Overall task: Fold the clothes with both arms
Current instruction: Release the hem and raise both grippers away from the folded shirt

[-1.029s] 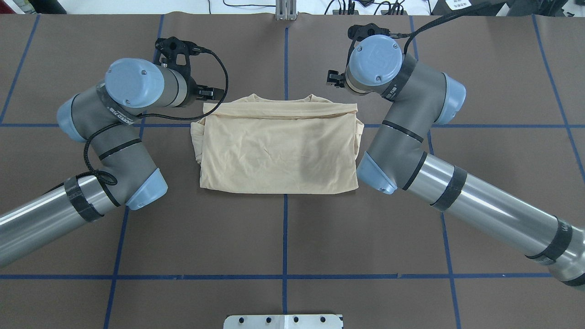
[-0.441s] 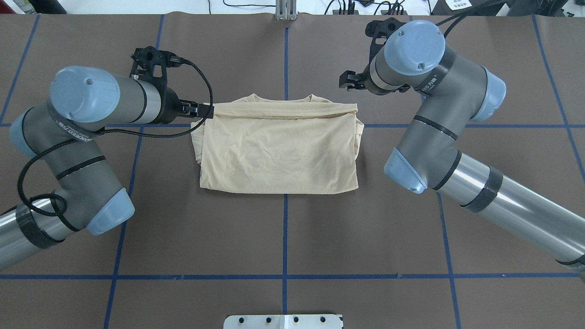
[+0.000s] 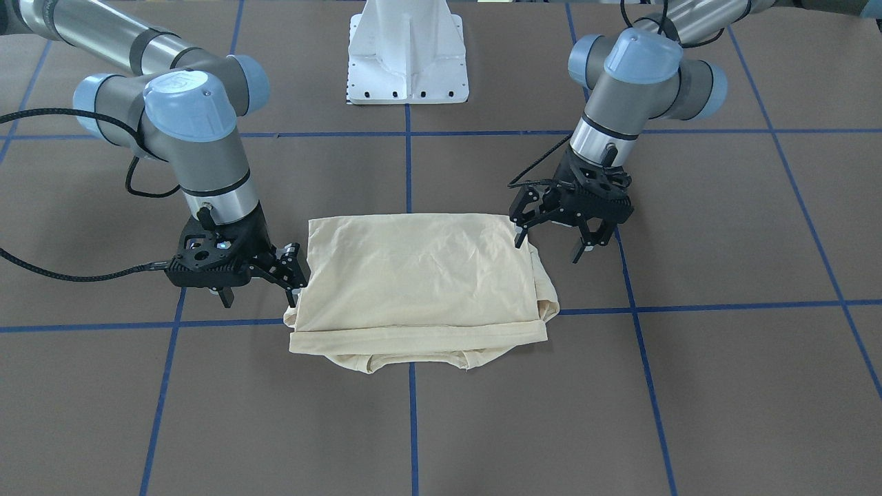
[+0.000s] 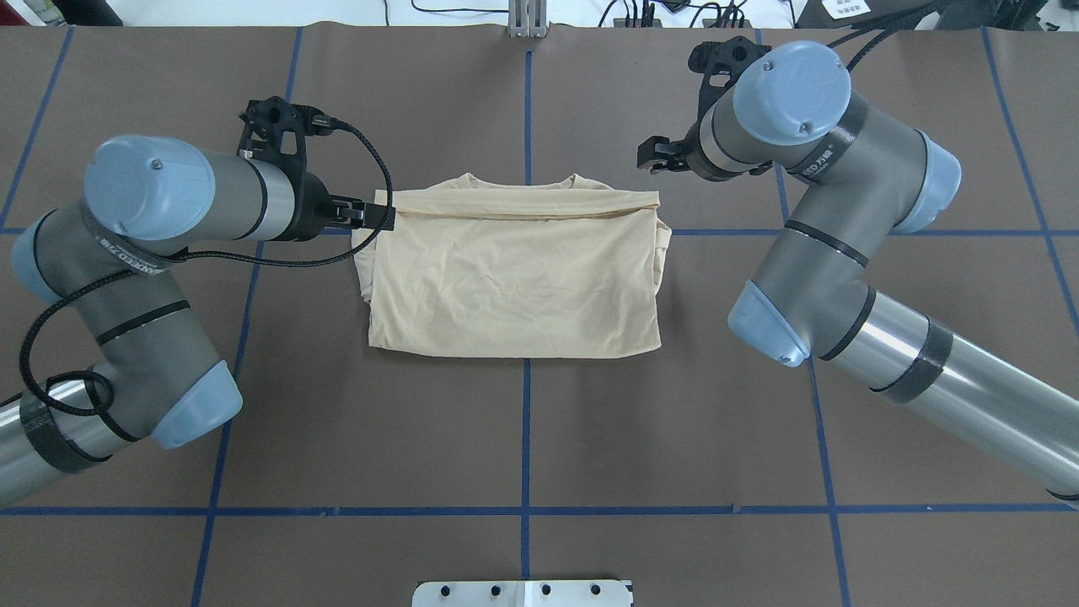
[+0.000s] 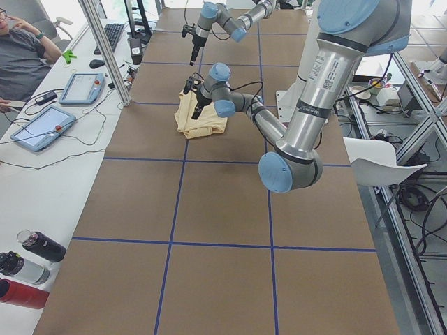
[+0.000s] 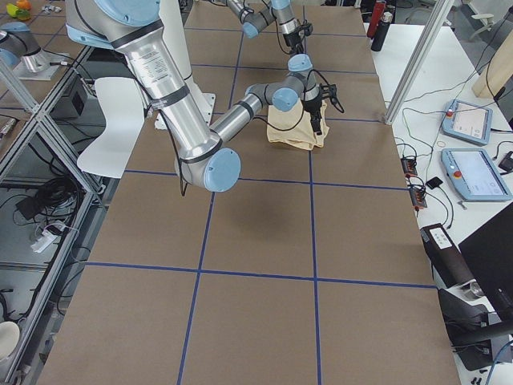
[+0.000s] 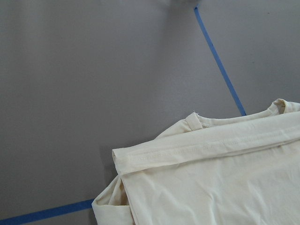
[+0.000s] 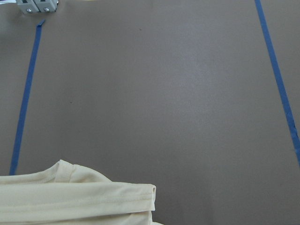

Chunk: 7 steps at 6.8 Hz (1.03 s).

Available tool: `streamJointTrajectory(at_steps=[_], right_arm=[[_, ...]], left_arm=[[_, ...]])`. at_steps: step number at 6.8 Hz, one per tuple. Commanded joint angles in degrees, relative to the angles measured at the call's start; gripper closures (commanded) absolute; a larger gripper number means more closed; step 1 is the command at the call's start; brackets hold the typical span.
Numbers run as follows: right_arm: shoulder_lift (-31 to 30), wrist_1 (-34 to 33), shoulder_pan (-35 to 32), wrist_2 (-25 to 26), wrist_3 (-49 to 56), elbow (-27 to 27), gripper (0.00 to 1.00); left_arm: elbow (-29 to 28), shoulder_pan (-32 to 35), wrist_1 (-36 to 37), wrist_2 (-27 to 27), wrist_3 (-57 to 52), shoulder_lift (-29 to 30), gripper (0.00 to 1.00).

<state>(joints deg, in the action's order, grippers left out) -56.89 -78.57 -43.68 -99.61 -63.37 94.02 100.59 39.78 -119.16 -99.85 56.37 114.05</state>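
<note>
The clothes are one cream-yellow shirt (image 4: pixel 514 278) folded into a flat rectangle mid-table, plain side up, collar at the far edge. Its print is hidden. My left gripper (image 4: pixel 375 215) hovers open beside the shirt's far-left corner, holding nothing; in the front-facing view this left gripper (image 3: pixel 548 246) shows its fingers spread beside the shirt (image 3: pixel 413 275). My right gripper (image 3: pixel 258 296) is also open and empty, just off the shirt's other side; from overhead the right gripper (image 4: pixel 649 156) sits beyond the far-right corner. Both wrist views show only a shirt corner (image 7: pixel 211 183) (image 8: pixel 70 197), no fingers.
Brown table cover with blue tape lines (image 4: pixel 524 438). The white pedestal base (image 3: pixel 406 55) stands at the robot's edge. A metal post (image 4: pixel 527 17) sits at the far edge. A person (image 5: pixel 21 49), tablets (image 5: pixel 42 125) and bottles (image 5: pixel 28 269) are at a side table.
Both arms have swung outward from the shirt. The left gripper has come back toward the robot along the shirt's left corner, and the right gripper has drifted right. The shirt has not moved.
</note>
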Motion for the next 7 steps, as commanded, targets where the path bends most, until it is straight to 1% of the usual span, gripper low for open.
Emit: streamJointTrajectory(at_steps=[1,3,5,7], right_arm=[[0.03,0.08,0.0,-0.05,0.53,0.11,0.0],[-0.15,0.08,0.0,-0.05,0.62,0.2,0.0],[-0.32,-0.09,0.0,-0.05,0.62,1.42,0.0],[-1.2,0.08,0.0,0.03,0.62,1.87,0.0]], left_arm=[[0.04,-0.05,-0.02,0.27,-0.04,-0.41,0.0],[0.13,-0.05,-0.11,0.01,0.05,-0.5,0.0],[0.48,-0.05,-0.11,-0.08,0.05,-0.67,0.0],[1.88,-0.4,-0.11,-0.08,0.14,-2.25,0.0]])
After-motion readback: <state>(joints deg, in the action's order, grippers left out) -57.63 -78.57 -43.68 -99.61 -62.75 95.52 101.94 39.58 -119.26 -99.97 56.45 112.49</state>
